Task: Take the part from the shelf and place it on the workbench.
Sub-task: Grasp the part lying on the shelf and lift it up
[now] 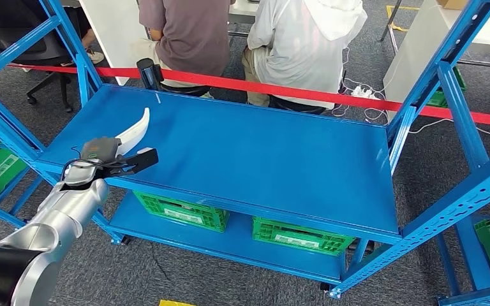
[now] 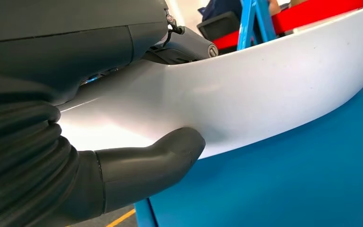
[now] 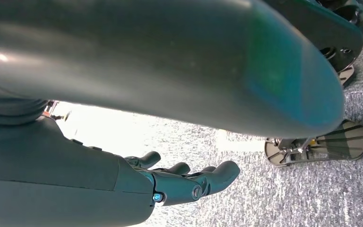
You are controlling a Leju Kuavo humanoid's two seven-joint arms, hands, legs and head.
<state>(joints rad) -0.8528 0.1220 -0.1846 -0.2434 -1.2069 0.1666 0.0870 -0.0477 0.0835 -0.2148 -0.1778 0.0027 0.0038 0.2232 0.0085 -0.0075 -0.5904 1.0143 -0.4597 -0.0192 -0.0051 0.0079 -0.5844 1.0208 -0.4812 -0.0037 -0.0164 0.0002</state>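
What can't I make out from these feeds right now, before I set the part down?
- Gripped end of the white part: covered by the left hand in the head view.
- Gap between part and blue shelf top: the left wrist view is too close to tell touching from hovering.
- Right hand: partly blocked by its own dark thumb in the right wrist view.
- Green crates: mostly hidden under the shelf top; contents unseen.

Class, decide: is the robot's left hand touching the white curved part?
Touching. In the left wrist view the left hand grips the white curved part, thumb pressed against its face.
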